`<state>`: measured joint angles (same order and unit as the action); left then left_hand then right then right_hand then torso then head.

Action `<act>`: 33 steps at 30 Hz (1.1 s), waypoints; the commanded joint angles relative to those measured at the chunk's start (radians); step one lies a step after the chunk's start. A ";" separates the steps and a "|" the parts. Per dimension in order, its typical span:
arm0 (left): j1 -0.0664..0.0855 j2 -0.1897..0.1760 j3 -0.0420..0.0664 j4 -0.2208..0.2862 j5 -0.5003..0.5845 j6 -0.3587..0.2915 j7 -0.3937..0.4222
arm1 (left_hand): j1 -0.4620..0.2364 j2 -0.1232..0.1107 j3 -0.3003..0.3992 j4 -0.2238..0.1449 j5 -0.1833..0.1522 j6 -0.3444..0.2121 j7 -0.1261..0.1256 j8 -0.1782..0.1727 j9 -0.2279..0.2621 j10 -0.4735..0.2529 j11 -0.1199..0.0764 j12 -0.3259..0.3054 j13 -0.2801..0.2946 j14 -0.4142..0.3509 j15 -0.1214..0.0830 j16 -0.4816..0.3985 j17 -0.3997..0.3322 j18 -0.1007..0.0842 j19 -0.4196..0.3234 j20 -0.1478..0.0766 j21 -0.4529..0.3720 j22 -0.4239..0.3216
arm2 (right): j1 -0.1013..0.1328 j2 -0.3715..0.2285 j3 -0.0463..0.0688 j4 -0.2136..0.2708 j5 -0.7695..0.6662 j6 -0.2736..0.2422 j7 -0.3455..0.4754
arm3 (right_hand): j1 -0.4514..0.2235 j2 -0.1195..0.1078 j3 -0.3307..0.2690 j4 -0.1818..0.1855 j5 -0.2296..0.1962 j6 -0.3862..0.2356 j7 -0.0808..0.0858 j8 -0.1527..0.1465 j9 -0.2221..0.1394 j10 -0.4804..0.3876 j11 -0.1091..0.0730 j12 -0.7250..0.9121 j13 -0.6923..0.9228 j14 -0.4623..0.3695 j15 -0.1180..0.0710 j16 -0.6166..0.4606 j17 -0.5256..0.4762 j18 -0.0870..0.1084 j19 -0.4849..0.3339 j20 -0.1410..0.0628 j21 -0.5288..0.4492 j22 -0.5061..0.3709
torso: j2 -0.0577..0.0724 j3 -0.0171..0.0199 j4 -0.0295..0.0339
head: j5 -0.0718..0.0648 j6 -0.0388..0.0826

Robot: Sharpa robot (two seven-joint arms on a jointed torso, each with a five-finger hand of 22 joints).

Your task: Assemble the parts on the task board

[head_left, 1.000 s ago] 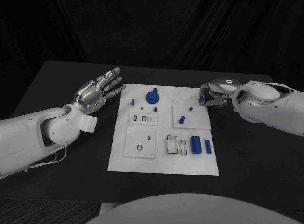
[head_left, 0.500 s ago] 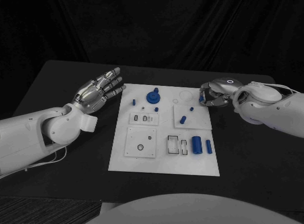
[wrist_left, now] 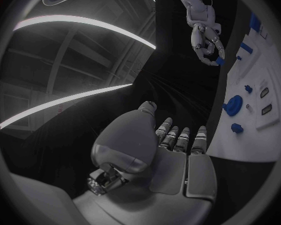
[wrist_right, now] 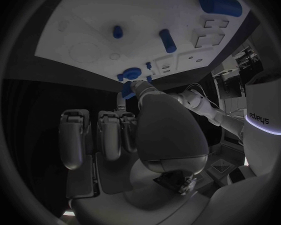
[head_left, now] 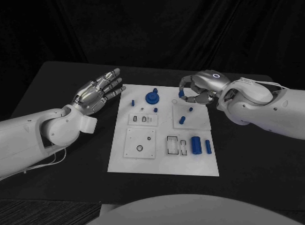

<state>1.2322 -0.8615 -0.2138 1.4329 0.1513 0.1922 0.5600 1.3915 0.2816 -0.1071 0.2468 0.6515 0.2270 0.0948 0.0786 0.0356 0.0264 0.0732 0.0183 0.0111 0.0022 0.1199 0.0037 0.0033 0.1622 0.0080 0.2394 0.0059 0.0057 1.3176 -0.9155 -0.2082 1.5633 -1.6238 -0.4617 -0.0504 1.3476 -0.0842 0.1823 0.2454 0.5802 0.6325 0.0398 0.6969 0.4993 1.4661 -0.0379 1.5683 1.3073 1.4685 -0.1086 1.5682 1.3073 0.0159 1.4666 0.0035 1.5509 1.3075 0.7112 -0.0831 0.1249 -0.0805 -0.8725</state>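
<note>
The white task board (head_left: 164,165) lies mid-table with blue parts on it: a round gear-like piece (head_left: 153,97), small pegs (head_left: 132,101), a short cylinder (head_left: 182,120) and two bigger cylinders (head_left: 196,145). My right hand (head_left: 199,90) hovers over the board's far right area, fingers curled, pinching a small blue part (head_left: 181,94) at its fingertips. The left wrist view shows that part (wrist_left: 220,61) under the right hand (wrist_left: 205,41). My left hand (head_left: 98,91) floats left of the board, flat, fingers spread, holding nothing. From the right wrist, the board (wrist_right: 84,15) lies beyond the right hand (wrist_right: 134,135).
A black ring (head_left: 139,148) sits in a square plate at the board's near left, and rectangular slots (head_left: 172,145) lie beside the big cylinders. Black table (head_left: 260,159) stretches on both sides of the board.
My right hand has swung left from the board's right edge to over its far right area, carrying the small blue part. The left hand has stayed still.
</note>
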 commanded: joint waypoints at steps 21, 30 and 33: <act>-0.001 0.018 0.001 -0.012 0.000 0.013 0.000 | 0.005 -0.003 0.010 0.002 0.005 0.002 0.008 0.006 0.001 0.001 0.011 0.007 0.001 -0.001 -0.007 0.001 -0.001 0.018 -0.002 -0.005 -0.001 -0.002 | -0.059 0.198 0.000 -0.048 -0.051 0.142 -0.124 | 0.010 -0.001 0.019 -0.025 0.021 0.026 0.011 -0.015 -0.011 0.105 -0.001 0.003 0.263 0.102 0.010 0.003 0.264 -0.004 0.081 0.008 -0.020 0.247 | 0.001 0.0002 -0.0005 | -0.011 0.000; -0.001 0.021 0.001 -0.013 0.000 0.015 -0.002 | 0.005 -0.003 0.011 0.002 0.005 0.002 0.008 0.006 0.001 0.001 0.011 0.007 0.001 -0.001 -0.008 0.001 -0.001 0.018 -0.002 -0.006 -0.001 -0.002 | -0.063 0.214 0.000 -0.045 -0.067 0.174 -0.142 | 0.007 -0.003 0.020 -0.027 0.022 0.029 0.013 -0.019 -0.013 0.105 0.001 0.003 0.263 0.102 0.012 0.002 0.262 -0.003 0.080 0.009 -0.022 0.247 | 0.001 0.0013 0.0011 | -0.009 0.000; -0.001 0.020 0.001 -0.013 0.000 0.016 -0.003 | 0.005 -0.003 0.011 0.002 0.005 0.002 0.008 0.006 0.001 0.001 0.011 0.007 0.001 -0.001 -0.008 0.001 -0.001 0.018 -0.002 -0.006 -0.001 -0.002 | -0.063 0.217 0.000 -0.045 -0.069 0.178 -0.144 | 0.007 -0.003 0.020 -0.028 0.022 0.030 0.014 -0.020 -0.014 0.105 0.001 0.003 0.263 0.102 0.012 0.002 0.262 -0.003 0.080 0.010 -0.022 0.246 | 0.002 0.0015 0.0020 | -0.009 0.000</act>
<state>1.2320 -0.8428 -0.2138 1.4187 0.1513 0.1943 0.5494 1.3915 0.2816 -0.1002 0.2482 0.6515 0.2269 0.0948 0.0785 0.0352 0.0266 0.0806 0.0222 0.0108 0.0022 0.1199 0.0037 0.0033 0.1622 0.0080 0.2395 0.0059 0.0050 1.2572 -0.6996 -0.2083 1.5164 -1.6762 -0.3148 -0.1624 1.3515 -0.0887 0.2029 0.2219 0.5998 0.6562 0.0527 0.6793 0.4847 1.4661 -0.0380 1.5683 1.3073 1.4650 -0.1051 1.5682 1.3080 0.0159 1.4666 0.0035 1.5333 1.3073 0.7122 -0.0816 0.1264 -0.0902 -0.8725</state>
